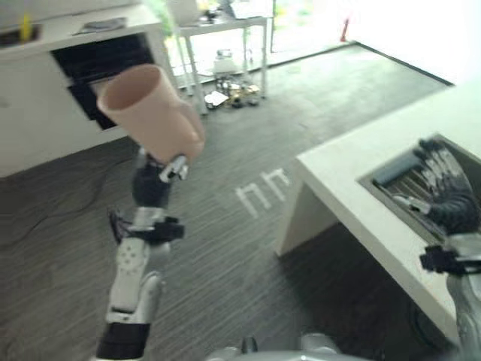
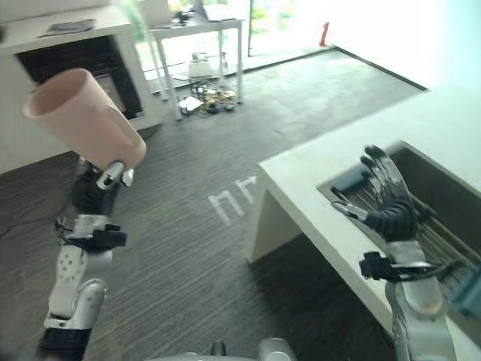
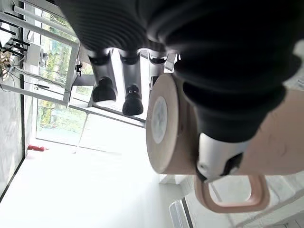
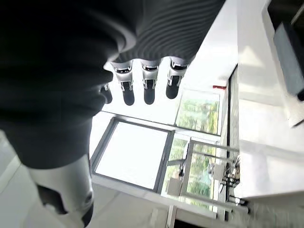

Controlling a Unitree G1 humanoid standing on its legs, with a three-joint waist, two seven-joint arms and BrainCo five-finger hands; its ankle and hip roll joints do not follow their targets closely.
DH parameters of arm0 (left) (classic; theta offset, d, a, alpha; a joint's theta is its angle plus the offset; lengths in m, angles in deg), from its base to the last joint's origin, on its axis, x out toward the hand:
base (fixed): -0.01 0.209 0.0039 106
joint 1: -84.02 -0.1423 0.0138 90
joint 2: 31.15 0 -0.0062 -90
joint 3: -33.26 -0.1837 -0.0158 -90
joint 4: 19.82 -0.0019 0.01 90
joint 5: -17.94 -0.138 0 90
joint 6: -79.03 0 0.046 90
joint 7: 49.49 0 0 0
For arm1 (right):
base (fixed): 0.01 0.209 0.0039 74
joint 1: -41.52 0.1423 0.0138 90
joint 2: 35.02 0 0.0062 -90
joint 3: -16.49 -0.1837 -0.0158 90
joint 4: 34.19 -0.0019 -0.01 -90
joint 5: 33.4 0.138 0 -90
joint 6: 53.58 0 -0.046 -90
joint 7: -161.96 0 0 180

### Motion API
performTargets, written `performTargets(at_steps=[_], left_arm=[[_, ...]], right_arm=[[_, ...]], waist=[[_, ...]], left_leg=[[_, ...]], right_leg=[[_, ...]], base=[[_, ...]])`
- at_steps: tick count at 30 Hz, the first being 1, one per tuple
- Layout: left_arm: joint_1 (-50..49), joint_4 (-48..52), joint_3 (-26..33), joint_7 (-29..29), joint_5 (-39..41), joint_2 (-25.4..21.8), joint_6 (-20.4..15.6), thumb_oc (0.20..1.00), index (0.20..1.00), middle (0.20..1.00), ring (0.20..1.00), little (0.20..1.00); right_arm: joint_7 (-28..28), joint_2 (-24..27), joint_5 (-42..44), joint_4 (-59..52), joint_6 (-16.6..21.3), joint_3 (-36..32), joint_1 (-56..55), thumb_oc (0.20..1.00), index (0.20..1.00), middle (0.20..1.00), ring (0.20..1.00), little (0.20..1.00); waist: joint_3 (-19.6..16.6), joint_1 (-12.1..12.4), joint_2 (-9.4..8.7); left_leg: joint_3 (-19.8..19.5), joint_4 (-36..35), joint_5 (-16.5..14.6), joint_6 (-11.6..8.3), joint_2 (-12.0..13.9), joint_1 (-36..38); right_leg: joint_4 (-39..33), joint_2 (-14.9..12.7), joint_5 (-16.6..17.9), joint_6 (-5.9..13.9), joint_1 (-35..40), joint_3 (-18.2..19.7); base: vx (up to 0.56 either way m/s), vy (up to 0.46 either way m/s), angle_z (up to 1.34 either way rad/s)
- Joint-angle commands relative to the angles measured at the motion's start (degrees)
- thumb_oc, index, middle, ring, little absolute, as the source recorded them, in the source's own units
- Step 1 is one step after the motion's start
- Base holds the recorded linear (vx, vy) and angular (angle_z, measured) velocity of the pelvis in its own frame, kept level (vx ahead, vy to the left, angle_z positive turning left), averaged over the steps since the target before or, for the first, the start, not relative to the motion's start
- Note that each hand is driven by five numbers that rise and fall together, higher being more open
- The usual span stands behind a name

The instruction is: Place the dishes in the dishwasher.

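A pale pink mug (image 1: 150,113) is held up high over the floor, tilted with its mouth toward the back left. My left hand (image 1: 155,177) is shut on it from below; in the left wrist view the thumb (image 3: 219,159) crosses the mug's handle (image 3: 232,202) and the mug's base (image 3: 161,121) faces the camera. My right hand (image 2: 387,197) hovers open, fingers spread, over the sink (image 2: 451,188) set in the white counter (image 1: 353,162). A dark open appliance (image 1: 101,64) sits under the far white worktop at the back left.
A white-legged table (image 1: 225,34) stands at the back with clutter (image 1: 229,90) on the floor beneath it. White marks (image 1: 259,192) lie on the dark floor between the arms. The counter's corner (image 1: 301,162) juts out at the right.
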Motion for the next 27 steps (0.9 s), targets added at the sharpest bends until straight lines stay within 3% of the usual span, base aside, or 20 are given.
performTargets(at_steps=[1,5,8,10,11,13,16,21,27], left_arm=[[2.41,4.06,2.45,-1.39,0.21,-2.63,-3.88,0.200,0.200,0.200,0.200,0.200],[1.59,5.17,2.38,-1.17,0.13,-3.05,-5.03,0.200,0.200,0.200,0.200,0.200],[2.22,4.42,2.02,-1.27,2.17,-3.44,-5.00,0.200,0.200,0.200,0.200,0.200],[2.64,4.42,1.72,-2.30,3.96,-3.34,-4.60,0.200,0.200,0.200,0.200,0.200],[3.45,4.14,1.14,-3.99,5.97,-3.61,-4.00,0.200,0.200,0.200,0.200,0.200],[3.94,4.19,0.76,-4.62,7.11,-3.83,-4.71,0.200,0.200,0.200,0.200,0.200],[2.29,4.87,2.33,-5.50,9.90,-3.89,-6.18,0.200,0.200,0.200,0.200,0.200],[3.47,4.01,2.08,-5.99,10.17,-3.75,-6.50,0.200,0.200,0.200,0.200,0.200],[4.68,4.32,2.28,-6.22,8.23,-4.04,-5.08,0.200,0.200,0.200,0.200,0.200]], right_arm=[[-0.28,0.94,3.13,1.31,5.88,1.16,4.66,1.000,1.000,1.000,1.000,1.000],[0.05,0.63,3.44,1.52,4.53,4.13,7.70,1.000,1.000,1.000,1.000,1.000],[1.35,0.74,2.27,2.42,4.15,6.22,9.43,1.000,1.000,1.000,1.000,1.000],[2.81,0.71,1.22,3.06,4.45,6.55,9.89,1.000,1.000,1.000,1.000,1.000],[4.72,1.21,0.43,3.45,4.56,5.95,9.91,1.000,1.000,1.000,1.000,1.000],[4.57,2.27,0.66,3.69,5.03,4.84,9.90,1.000,1.000,1.000,1.000,1.000],[2.90,3.49,1.35,3.38,6.35,4.31,9.89,1.000,1.000,1.000,1.000,1.000],[3.36,2.75,1.55,4.02,7.47,5.22,11.03,1.000,1.000,1.000,1.000,1.000],[3.80,0.48,0.52,3.76,6.18,6.32,12.36,1.000,1.000,1.000,1.000,1.000]], waist=[[-2.12,-1.75,-0.86],[-1.46,-0.48,-0.19],[-1.74,0.66,0.40],[-2.01,0.37,0.60],[-2.23,-0.59,0.28],[-2.01,-1.26,-0.52],[-2.42,-1.19,0.04],[-3.08,-1.48,1.82],[-2.54,-0.55,1.62]], left_leg=[[6.14,2.03,-1.45,-4.65,1.96,0.38],[5.31,1.90,-0.67,-5.30,2.77,0.43],[7.35,1.76,0.30,-6.32,3.58,-0.04],[12.35,1.42,1.29,-7.22,4.98,-0.43],[20.14,2.29,1.71,-8.43,7.66,-0.30],[22.96,6.37,2.28,-9.58,10.32,-1.89],[22.75,4.82,1.50,-9.31,10.77,-1.15],[22.79,-1.41,2.03,-8.67,8.97,1.45],[21.75,-1.82,-0.01,-6.81,7.07,2.20]], right_leg=[[-16.36,-2.84,14.08,1.51,5.45,-3.35],[-16.08,-2.30,14.14,1.36,5.44,-4.88],[-20.21,-2.57,12.43,0.13,8.48,-8.44],[-22.27,-3.13,12.19,0.28,9.82,-11.37],[-23.78,-4.55,11.70,0.53,11.14,-15.34],[-25.09,-6.44,12.25,0.09,12.06,-18.43],[-26.21,-8.07,12.99,0.68,11.82,-19.51],[-25.74,-9.19,13.66,2.63,10.37,-20.89],[-21.63,-12.57,15.00,5.31,7.72,-23.11]], base=[[0.02,-0.113,0.99],[0.05,-0.184,0.88],[0.04,-0.156,0.51],[0.00,-0.025,0.81],[-0.04,0.057,1.43],[-0.10,0.088,1.68],[-0.12,0.240,0.82],[-0.05,0.198,-0.21],[-0.05,0.166,0.20]])
